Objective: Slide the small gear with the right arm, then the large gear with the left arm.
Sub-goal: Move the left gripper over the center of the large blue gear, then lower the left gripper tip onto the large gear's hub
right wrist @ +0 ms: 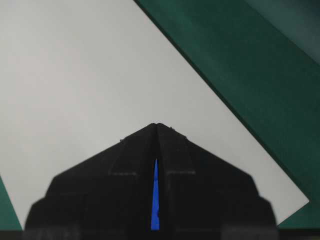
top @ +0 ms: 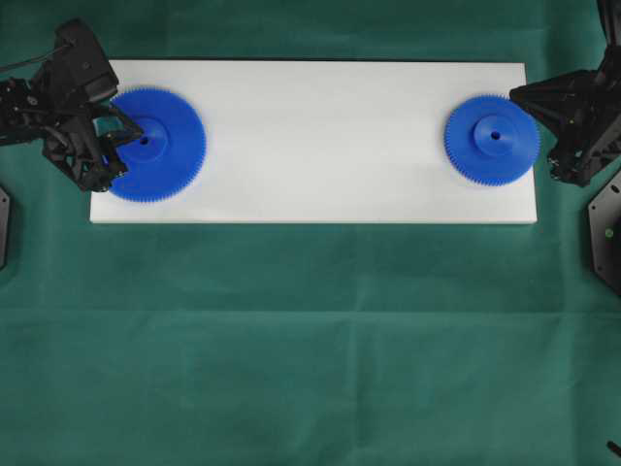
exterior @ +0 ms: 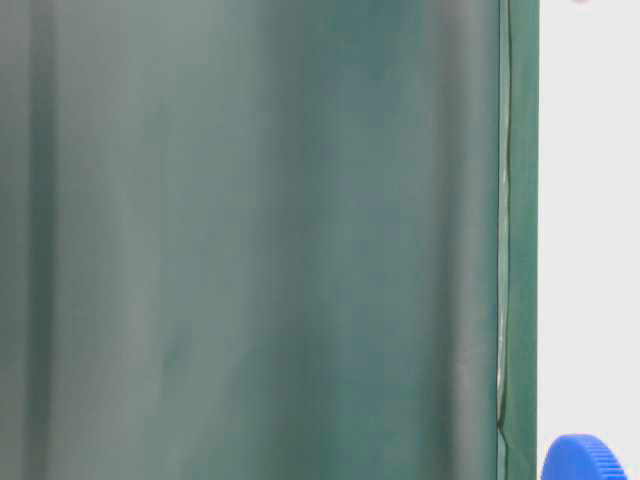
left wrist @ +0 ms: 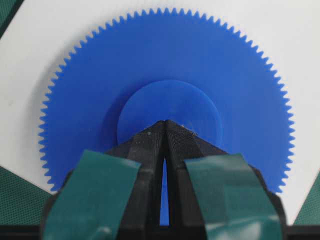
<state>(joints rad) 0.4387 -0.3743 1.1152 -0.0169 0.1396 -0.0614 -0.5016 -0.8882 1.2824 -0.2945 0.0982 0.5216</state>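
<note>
Progress looks slight, judged from how things lie: both gears sit at opposite ends of the white board [top: 320, 146] on the green-covered worktop [top: 310, 340], well apart, with bare board between them. The small gear [top: 492, 139] lies at the right end of the overhead frame, its outer rim at the tip of the right gripper [top: 519, 97], whose jaws are pressed together with nothing between them; in the right wrist view a sliver of blue shows through the slit behind the closed tips. The large gear [top: 155, 144] lies at the left end, overhanging the board's left edge a little. The left gripper [left wrist: 165, 122] rests its tip over the gear's raised hub [left wrist: 170, 107], jaws likewise closed and gripping nothing. Whether the small gear has reached its intended place cannot be told; the large gear's slide seems yet to be made.
</note>
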